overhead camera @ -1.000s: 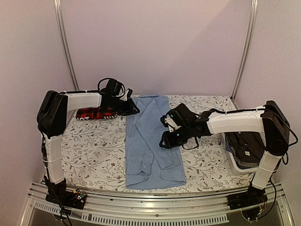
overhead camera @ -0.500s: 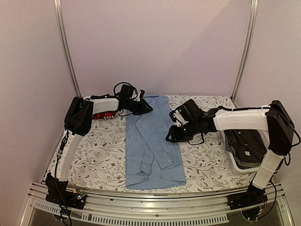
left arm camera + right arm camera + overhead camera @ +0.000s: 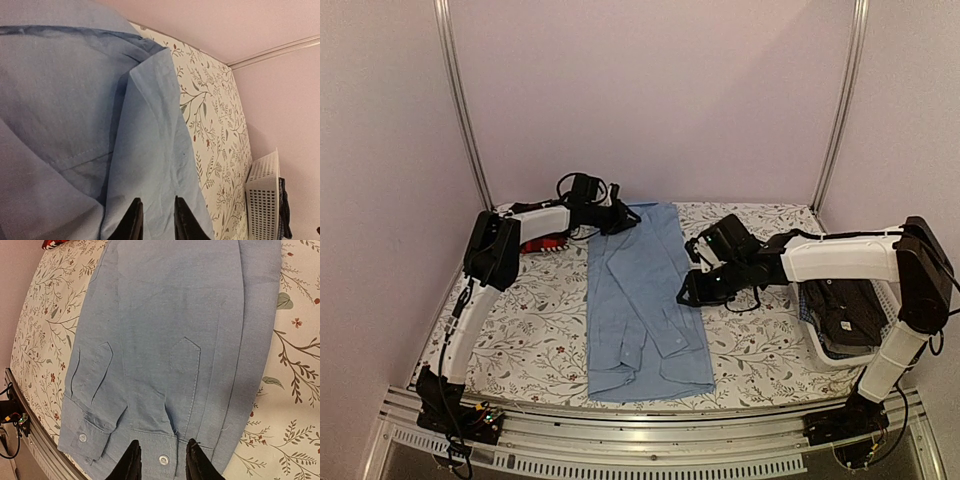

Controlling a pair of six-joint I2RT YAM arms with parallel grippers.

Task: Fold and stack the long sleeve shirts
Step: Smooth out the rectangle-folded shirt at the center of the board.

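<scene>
A light blue long sleeve shirt lies folded into a long strip down the middle of the flowered table. My left gripper hovers over the shirt's far end, open narrowly with nothing between its fingers; under it the blue cloth shows a folded edge. My right gripper hangs over the strip's right edge, open and empty, above a buttoned cuff of the shirt. A red-and-black plaid shirt lies at the back left, partly behind my left arm.
A white plastic basket stands at the right edge and holds dark shirts; it also shows in the left wrist view. A metal rail runs along the near edge. The pink wall closes the back.
My left gripper has swung right from beside the plaid shirt to the blue shirt's far end. My right gripper has drifted slightly right, to the shirt's right edge.
</scene>
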